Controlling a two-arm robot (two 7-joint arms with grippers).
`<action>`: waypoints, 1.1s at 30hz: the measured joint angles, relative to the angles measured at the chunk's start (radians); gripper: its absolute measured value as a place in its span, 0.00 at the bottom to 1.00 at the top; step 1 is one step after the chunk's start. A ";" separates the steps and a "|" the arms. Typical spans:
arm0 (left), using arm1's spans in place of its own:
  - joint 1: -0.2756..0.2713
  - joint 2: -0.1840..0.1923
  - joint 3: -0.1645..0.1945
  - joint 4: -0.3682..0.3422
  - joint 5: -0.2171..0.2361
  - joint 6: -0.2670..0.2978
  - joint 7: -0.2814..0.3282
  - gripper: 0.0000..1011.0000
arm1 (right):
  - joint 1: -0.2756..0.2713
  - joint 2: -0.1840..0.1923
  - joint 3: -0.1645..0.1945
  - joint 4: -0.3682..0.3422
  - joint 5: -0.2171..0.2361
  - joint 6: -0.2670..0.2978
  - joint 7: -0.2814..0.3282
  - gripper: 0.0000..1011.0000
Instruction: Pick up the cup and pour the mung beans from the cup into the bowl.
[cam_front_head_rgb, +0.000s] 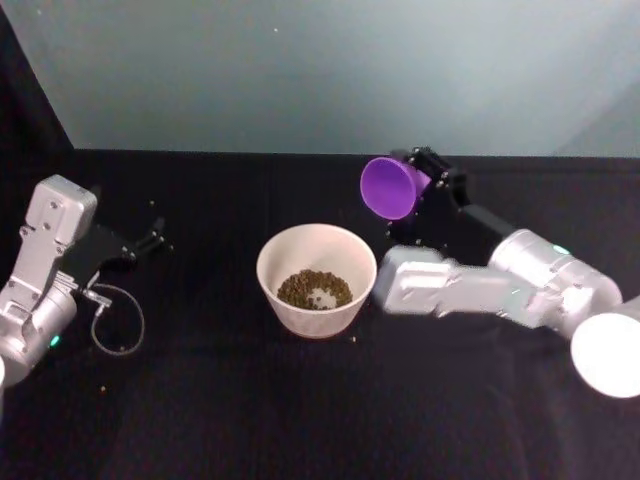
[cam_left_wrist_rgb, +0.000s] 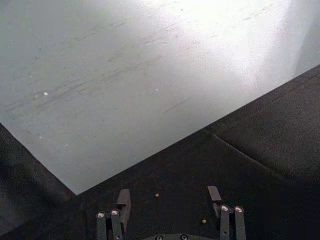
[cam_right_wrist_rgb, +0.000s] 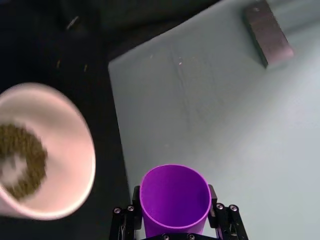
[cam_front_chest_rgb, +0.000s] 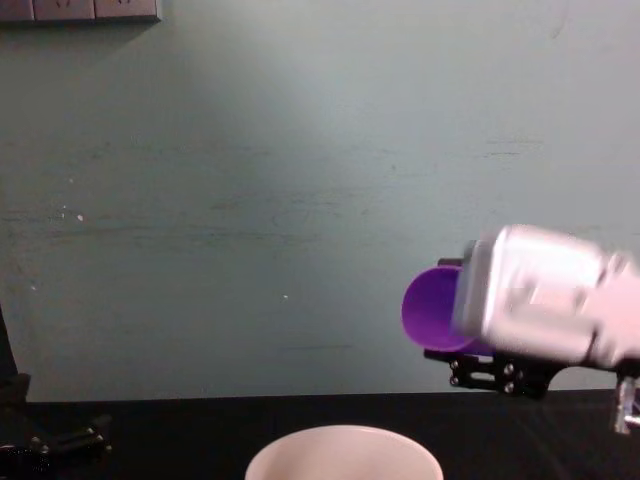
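Black table with a pale wall behind it. Right arm reaches in over the table; right gripper has its fingers clamped on the cup, one finger on each side of the cup wall near its base, as the right wrist view shows. Cup is tipped on its side, held in the air, mouth facing the bowl, up and beside the rim, not touching it. Cup interior looks empty. Bowl sits below and beyond the fingertips, mung beans heaped in its bottom. Judgement: pour looks done, step in hand is the tail end of tipping. Next move calls for righting the cup and carrying it clear of the bowl rim to set down. Left gripper idles low at the table's left, well apart, fingers spread with nothing between. A few stray beans lie near its fingertips.
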 joint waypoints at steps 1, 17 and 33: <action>0.000 0.000 0.000 0.000 0.000 0.000 0.000 0.99 | -0.006 -0.005 0.014 0.001 0.035 -0.007 0.009 0.72; 0.000 0.000 0.000 0.000 0.000 0.000 0.000 0.99 | -0.119 -0.104 0.256 0.159 0.799 -0.115 0.262 0.72; 0.000 0.000 0.000 0.000 0.000 0.000 0.000 0.99 | -0.108 -0.128 0.250 0.349 0.934 -0.199 0.304 0.72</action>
